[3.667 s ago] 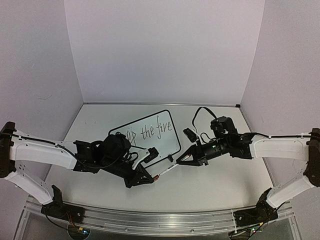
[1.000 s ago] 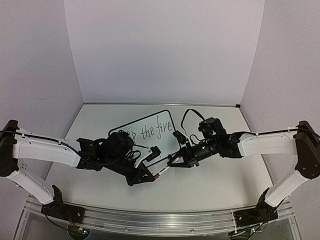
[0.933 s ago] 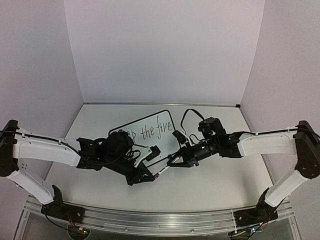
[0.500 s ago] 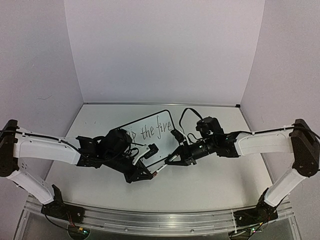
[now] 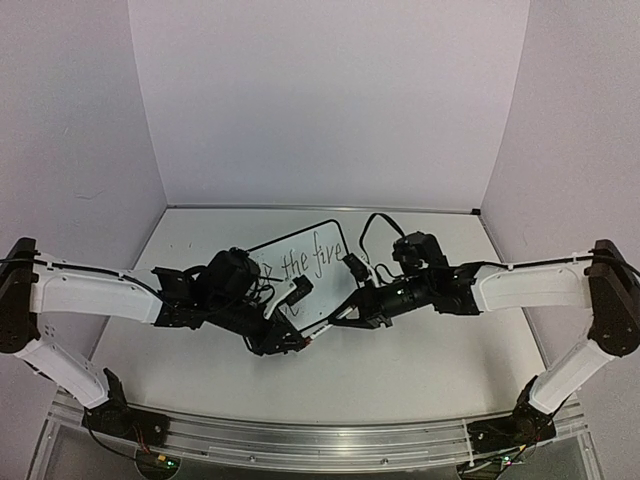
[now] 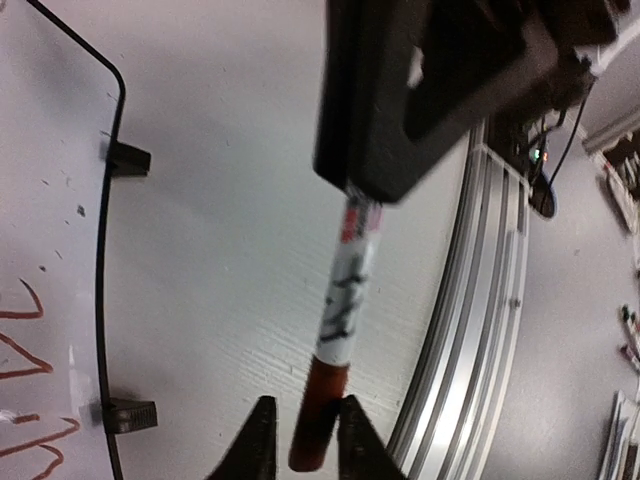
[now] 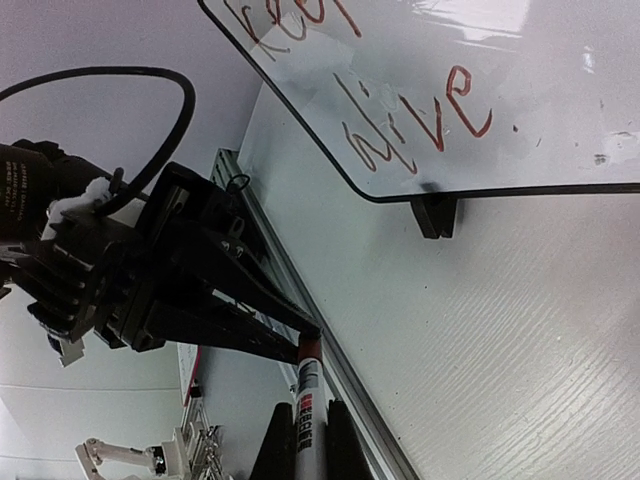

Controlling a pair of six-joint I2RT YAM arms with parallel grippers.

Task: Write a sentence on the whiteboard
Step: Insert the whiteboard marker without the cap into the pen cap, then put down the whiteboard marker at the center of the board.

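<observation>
One marker (image 6: 345, 280) bridges the gap: your right gripper (image 7: 308, 420) is clamped on its barrel; your left gripper (image 6: 305, 410) straddles its red end (gripping or loose, I cannot tell).

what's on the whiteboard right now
Marker handwriting. From above, the whiteboard shows "the fire"; the left arm mostly hides the first word and the line below. The right wrist view shows "alive" in red on that lower line.
</observation>
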